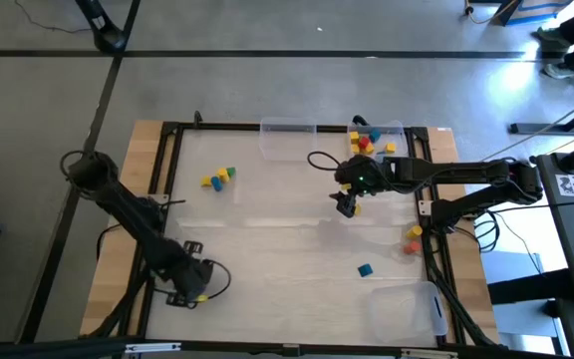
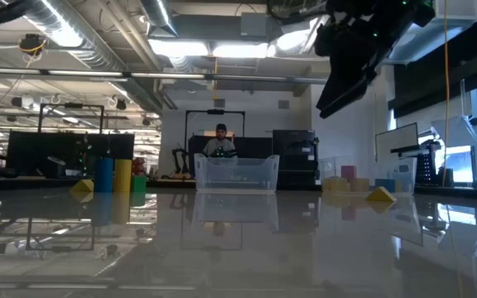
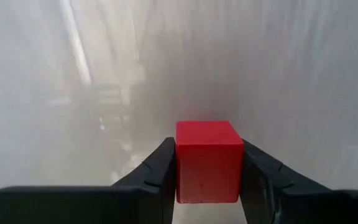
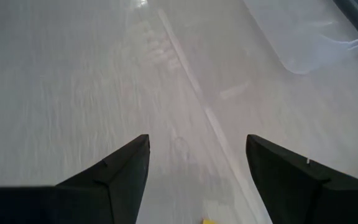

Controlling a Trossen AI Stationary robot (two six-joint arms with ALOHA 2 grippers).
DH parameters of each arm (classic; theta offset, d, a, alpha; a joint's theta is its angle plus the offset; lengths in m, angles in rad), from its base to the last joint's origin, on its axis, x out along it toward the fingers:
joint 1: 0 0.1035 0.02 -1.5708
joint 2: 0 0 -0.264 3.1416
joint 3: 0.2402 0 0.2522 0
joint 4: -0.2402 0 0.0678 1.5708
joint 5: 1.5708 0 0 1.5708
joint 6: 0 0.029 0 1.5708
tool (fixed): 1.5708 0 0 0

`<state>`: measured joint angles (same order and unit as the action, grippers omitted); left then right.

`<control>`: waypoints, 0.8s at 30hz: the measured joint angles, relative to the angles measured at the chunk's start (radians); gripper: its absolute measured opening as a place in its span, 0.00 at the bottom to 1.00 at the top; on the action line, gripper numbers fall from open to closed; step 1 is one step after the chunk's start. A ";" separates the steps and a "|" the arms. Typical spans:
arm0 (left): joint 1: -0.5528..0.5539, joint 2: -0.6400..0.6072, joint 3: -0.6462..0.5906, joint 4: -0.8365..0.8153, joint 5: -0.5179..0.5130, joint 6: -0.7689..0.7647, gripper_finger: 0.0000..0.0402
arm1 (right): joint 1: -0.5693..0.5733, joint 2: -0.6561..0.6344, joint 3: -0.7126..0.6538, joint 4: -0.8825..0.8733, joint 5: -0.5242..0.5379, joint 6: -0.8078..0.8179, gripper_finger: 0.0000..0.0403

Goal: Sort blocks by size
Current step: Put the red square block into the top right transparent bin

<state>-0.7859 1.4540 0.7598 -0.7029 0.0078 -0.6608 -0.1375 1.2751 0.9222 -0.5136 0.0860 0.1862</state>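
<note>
Two gripper fingers (image 3: 160,171) of the left gripper (image 1: 195,291), low at the near left corner of the worktop (image 1: 287,249), flank a red block (image 3: 207,160) and touch both its sides, grasping it. The right gripper (image 1: 347,204) hangs spread and empty above mid-worktop, arm reaching in from the right edge, a yellow block (image 4: 209,220) just below it. Other blocks lie scattered: a yellow-blue cluster (image 1: 219,179), a blue one (image 1: 365,269), and several in the far clear bin (image 1: 382,128).
</note>
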 joint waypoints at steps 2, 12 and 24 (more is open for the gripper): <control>0.057 -0.007 0.018 -0.001 -0.028 0.054 0.28 | 0.000 -0.004 0.000 -0.021 0.000 0.001 0.66; 0.457 -0.033 0.121 0.210 -0.393 0.558 0.29 | 0.000 -0.100 0.000 -0.025 0.044 0.015 0.66; 0.921 0.001 0.135 0.866 -0.284 0.793 0.30 | -0.003 -0.193 0.000 -0.029 0.270 -0.073 0.66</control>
<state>0.1354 1.4546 0.8943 0.1636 -0.2767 0.1320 -0.1402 1.0817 0.9222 -0.5430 0.3564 0.1132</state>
